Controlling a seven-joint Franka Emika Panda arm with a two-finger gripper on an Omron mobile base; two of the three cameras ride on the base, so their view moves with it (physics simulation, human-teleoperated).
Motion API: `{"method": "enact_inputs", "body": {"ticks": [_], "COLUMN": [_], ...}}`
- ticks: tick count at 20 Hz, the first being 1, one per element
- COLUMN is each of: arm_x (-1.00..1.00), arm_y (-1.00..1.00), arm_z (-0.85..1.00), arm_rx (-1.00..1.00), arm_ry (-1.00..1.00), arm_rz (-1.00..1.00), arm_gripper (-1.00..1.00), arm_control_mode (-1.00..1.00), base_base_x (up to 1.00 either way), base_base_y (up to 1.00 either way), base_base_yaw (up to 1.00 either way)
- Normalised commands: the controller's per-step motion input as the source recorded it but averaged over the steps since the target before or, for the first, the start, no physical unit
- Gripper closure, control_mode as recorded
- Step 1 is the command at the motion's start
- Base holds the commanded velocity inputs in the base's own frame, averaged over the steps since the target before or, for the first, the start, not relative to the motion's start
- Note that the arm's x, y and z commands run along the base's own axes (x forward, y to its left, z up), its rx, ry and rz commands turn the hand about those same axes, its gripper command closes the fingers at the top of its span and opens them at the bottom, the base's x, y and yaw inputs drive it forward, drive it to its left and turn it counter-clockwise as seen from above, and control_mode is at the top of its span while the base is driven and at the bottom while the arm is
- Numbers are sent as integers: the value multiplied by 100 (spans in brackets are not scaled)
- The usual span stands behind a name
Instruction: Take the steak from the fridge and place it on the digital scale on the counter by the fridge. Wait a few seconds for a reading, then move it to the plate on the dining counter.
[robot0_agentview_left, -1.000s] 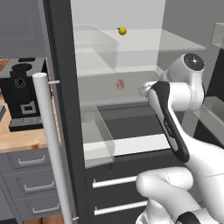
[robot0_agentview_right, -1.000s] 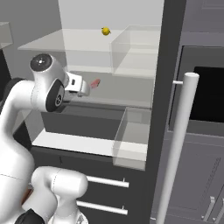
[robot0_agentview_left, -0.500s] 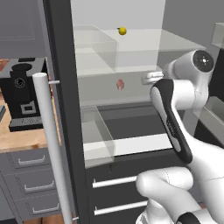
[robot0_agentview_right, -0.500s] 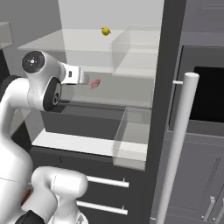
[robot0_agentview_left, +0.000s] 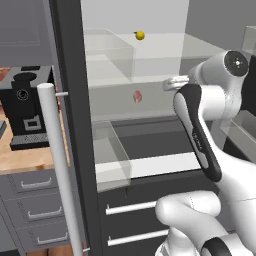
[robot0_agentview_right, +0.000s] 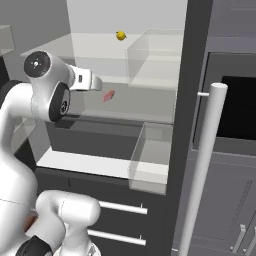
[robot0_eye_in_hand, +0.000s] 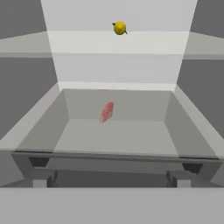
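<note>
The steak (robot0_agentview_left: 137, 96) (robot0_agentview_right: 108, 95) (robot0_eye_in_hand: 106, 112) is a small pinkish-red slab lying on a glass shelf in the middle of the open fridge (robot0_agentview_left: 72, 115) (robot0_agentview_right: 194, 60). My gripper (robot0_agentview_left: 171, 83) (robot0_agentview_right: 96, 84) (robot0_eye_in_hand: 111, 176) hovers a little above shelf height in front of the steak, a short gap away. It is open, with its fingertips (robot0_eye_in_hand: 43, 176) wide apart and nothing between them. In the hand view the steak sits straight ahead, slightly left of centre. The digital scale, the plate and the dining counter are out of view.
A small yellow ball (robot0_agentview_left: 140, 35) (robot0_agentview_right: 120, 35) (robot0_eye_in_hand: 120, 28) rests on the shelf above. Clear bins flank the shelves, and the drawers below are shut. The fridge door's silver bar handle (robot0_agentview_left: 59, 165) (robot0_agentview_right: 204, 165) stands close. A black coffee machine (robot0_agentview_left: 27, 107) occupies the wooden worktop (robot0_agentview_left: 25, 160) at left.
The arm has lifted, raising the hand a little above the steak's level. The steak and ball have not moved.
</note>
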Motion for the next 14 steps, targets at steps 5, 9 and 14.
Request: {"method": "enact_inputs", "body": {"ticks": [5, 9, 14], "arm_x": [22, 41, 53], "arm_y": [0, 0, 0], "arm_z": [-24, -38, -43], "arm_rx": [3, 1, 1], "arm_ry": [0, 0, 0], "arm_rz": [0, 0, 0], "arm_gripper": [-100, -100, -100], "arm_control_mode": [-100, -100, -100], "base_base_x": [0, 0, 0], "base_base_y": [0, 0, 0], "base_base_yaw": [0, 0, 0]}}
